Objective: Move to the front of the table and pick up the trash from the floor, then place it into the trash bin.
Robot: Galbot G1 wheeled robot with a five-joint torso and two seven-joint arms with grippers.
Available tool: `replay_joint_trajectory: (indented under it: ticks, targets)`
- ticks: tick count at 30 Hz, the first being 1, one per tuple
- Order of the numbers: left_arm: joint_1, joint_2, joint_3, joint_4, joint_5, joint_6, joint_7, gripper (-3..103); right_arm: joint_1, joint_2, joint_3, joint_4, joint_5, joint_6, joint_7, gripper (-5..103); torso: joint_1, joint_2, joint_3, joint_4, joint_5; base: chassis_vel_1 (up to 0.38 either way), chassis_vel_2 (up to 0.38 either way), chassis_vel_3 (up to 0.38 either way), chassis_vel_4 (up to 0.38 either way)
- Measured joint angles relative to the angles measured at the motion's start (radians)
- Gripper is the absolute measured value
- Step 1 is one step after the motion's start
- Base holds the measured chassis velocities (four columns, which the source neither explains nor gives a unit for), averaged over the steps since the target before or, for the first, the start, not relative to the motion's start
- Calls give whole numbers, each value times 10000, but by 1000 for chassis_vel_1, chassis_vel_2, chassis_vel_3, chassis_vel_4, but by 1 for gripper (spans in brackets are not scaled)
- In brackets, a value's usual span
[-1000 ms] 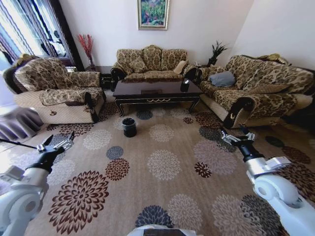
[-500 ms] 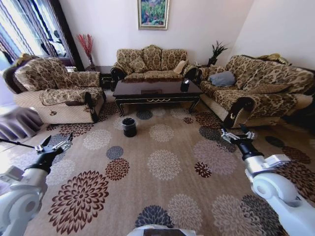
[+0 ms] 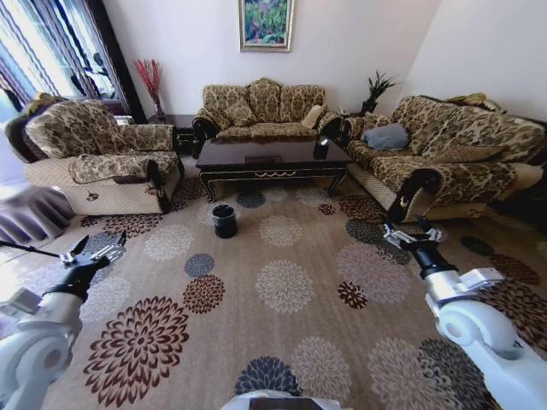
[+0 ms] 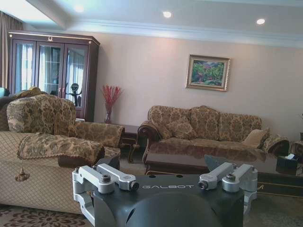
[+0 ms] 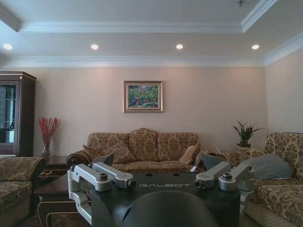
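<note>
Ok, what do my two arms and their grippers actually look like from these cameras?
Both arms have rounded glossy white shells ending in black wrists. The left gripper and right gripper are alike: silver metal linkage jaws with bolts on a black housing, which the wrist views show marked GALBOT in pale letters. A thin black cable is visible by the left gripper.

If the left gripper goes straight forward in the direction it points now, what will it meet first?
Probably the far sofa: the left gripper, fingers open, points roughly level across open carpet toward the sofa and the table. Depth is unclear.
</note>
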Motion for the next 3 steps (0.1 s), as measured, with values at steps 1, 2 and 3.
replay_joint_trajectory:
  ticks: [1,2,3]
  targets:
    - [0,0,0,0,0,0,0,100,0,0,0,-1,0,0,-1,100,-1,-1,0,0,0,0,0,0,0]
    - [1,0,0,0,0,0,-2,100,0,0,0,-2,0,0,-3,100,-2,-2,-1,0,0,0,0,0,0]
    - [0,0,0,0,0,0,-3,100,0,0,0,-2,0,0,-3,100,-1,-3,-2,0,0,0,0,0,0]
